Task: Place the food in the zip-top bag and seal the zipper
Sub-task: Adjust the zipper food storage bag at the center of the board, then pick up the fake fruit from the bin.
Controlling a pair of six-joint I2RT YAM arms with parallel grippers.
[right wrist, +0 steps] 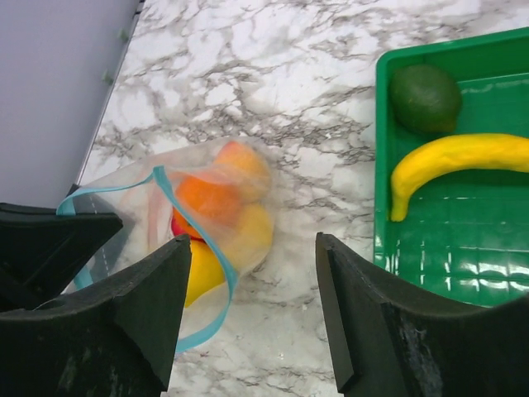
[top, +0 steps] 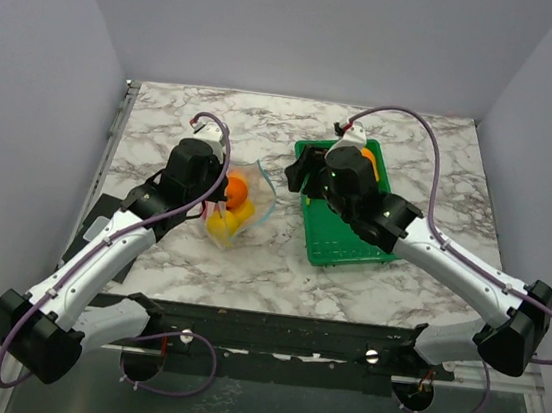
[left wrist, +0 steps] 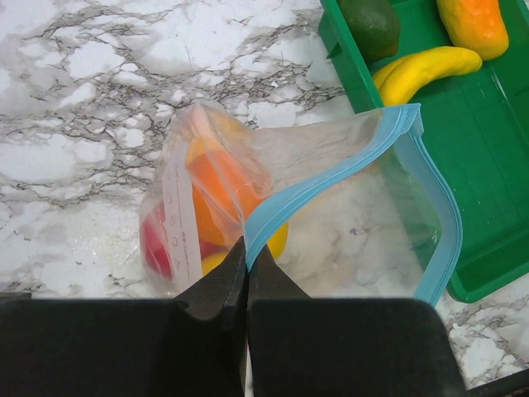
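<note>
The zip-top bag (top: 244, 203) lies on the marble left of the green tray, mouth open. It holds an orange (left wrist: 216, 184), a red piece (left wrist: 154, 241) and yellow lemons (right wrist: 248, 236). My left gripper (left wrist: 246, 246) is shut on the light blue zipper (left wrist: 331, 178) partway along one side of the mouth and holds that edge up. My right gripper (right wrist: 254, 241) is open and empty, hovering between the bag (right wrist: 207, 198) and the tray. The banana (right wrist: 459, 159), a dark green piece (right wrist: 426, 98) and an orange piece (left wrist: 473, 25) lie in the tray.
The green tray (top: 340, 243) sits right of centre, its left wall close to the bag's mouth. My right arm reaches over it. Grey walls enclose the marble table on three sides.
</note>
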